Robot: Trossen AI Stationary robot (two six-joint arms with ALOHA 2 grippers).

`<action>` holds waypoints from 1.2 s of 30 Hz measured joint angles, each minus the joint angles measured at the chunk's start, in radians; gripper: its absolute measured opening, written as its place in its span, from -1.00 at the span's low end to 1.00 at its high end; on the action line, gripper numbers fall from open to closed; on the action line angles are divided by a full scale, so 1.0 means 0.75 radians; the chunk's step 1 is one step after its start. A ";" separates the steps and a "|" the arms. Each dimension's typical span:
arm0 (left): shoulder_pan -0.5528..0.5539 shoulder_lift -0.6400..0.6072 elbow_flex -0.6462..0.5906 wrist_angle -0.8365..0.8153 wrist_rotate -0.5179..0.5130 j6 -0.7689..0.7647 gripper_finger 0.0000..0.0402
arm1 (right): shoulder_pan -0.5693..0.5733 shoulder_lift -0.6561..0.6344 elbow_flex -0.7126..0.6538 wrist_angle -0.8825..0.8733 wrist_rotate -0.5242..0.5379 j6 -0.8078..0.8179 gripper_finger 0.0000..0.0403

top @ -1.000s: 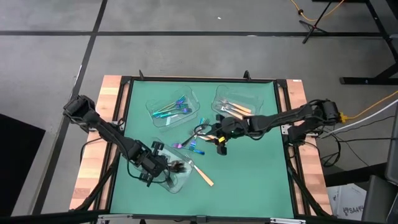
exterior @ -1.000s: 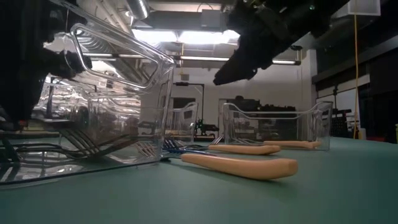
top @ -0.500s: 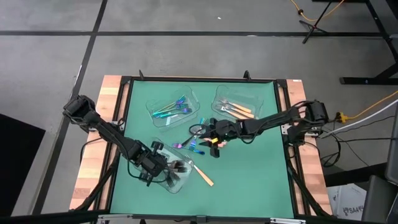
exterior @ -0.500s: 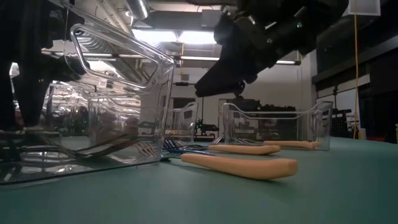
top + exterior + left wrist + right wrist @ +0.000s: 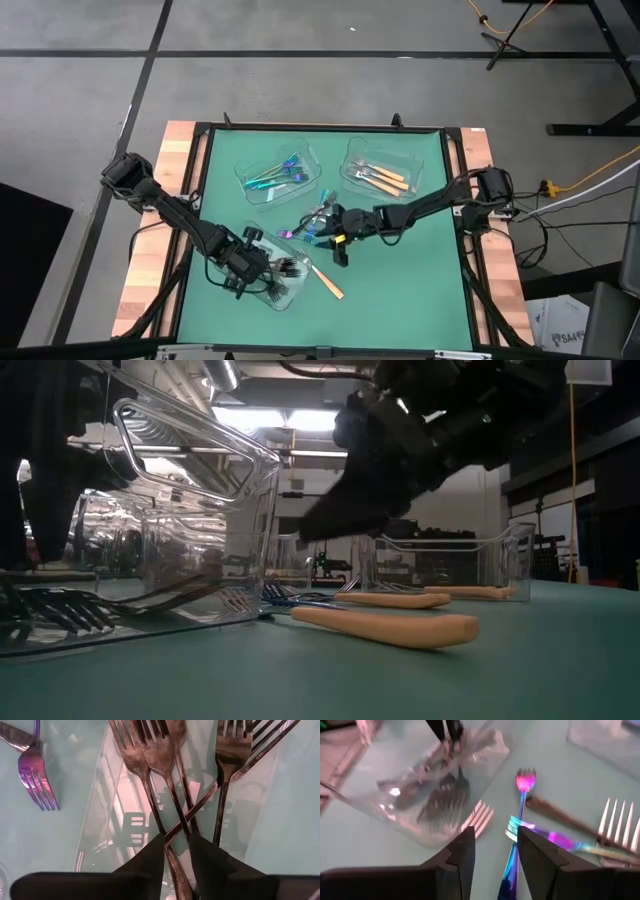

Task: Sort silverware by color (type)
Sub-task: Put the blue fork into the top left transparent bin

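Note:
My left gripper (image 5: 262, 268) hangs open inside the clear near-left tray (image 5: 288, 298), pointing steeply down over several dark forks (image 5: 150, 750) that lie flat on its floor. One dark handle (image 5: 176, 862) runs between its fingers. My right gripper (image 5: 332, 242) is open and slants down above the loose iridescent forks (image 5: 520, 820) at the mat's centre (image 5: 310, 228); one of them shows between its fingers. In the low view the right gripper (image 5: 320, 525) is clear of the mat. An orange-handled fork (image 5: 326, 283) lies flat beside the near-left tray.
A clear tray (image 5: 262, 190) at the far left holds iridescent forks. Another clear tray (image 5: 352, 160) at the far right holds orange-handled forks. A second orange-handled piece (image 5: 560, 817) lies among the centre pile. Bare green mat (image 5: 400, 290) lies near right.
My right gripper has moved toward the table's left edge and down, closing on the centre pile of iridescent forks, and has tipped further downward. In the near-left tray a dark fork has dropped flat onto the floor below my left gripper, which stayed in place.

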 joint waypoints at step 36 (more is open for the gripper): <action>0.000 0.000 0.000 0.001 -0.001 -0.005 -0.60 | 0.133 0.217 -0.001 0.103 0.427 0.065 -0.33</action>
